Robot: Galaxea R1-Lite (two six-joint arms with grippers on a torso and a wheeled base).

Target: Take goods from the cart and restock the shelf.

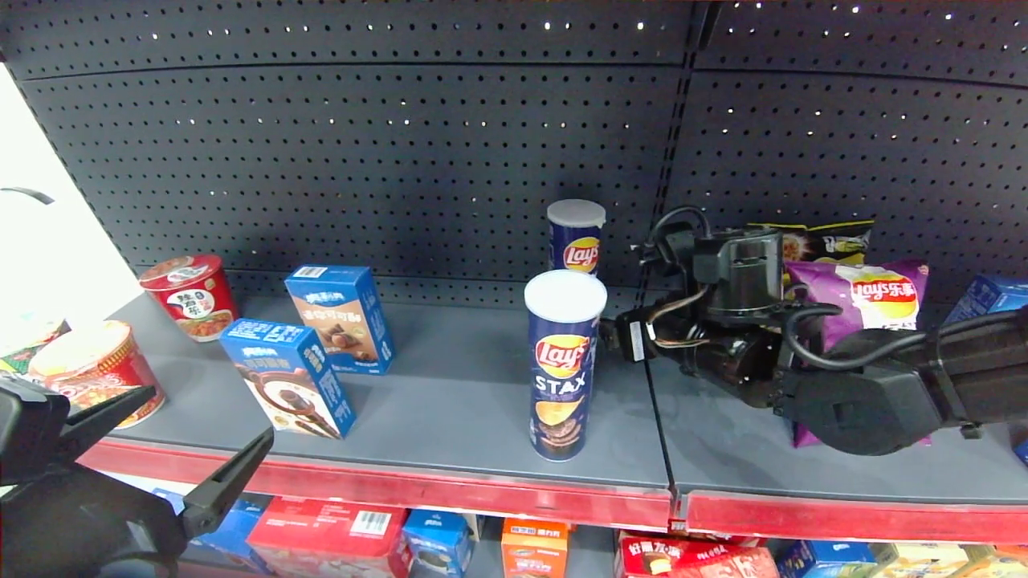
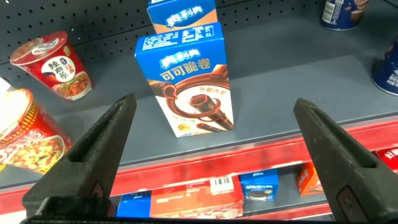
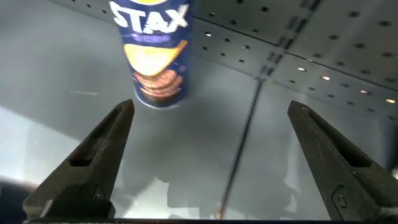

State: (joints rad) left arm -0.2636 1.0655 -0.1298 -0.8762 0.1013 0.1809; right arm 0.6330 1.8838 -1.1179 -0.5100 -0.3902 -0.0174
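showing the shelf (image 1: 450,401) with both claws empty and spread wide. the right claw (image 3: 211,107) hangs over the shelf board near the front chip can (image 1: 564,365), which stands upright close to the red front edge. a second chip can (image 1: 575,235) stands upright behind it by the pegboard. the left claw (image 1: 209,413) hovers before the shelf edge, facing a blue biscuit box (image 2: 193,81). a noodle cup (image 1: 191,295) stands further left. a purple chip bag (image 1: 871,297) sits behind the right arm.
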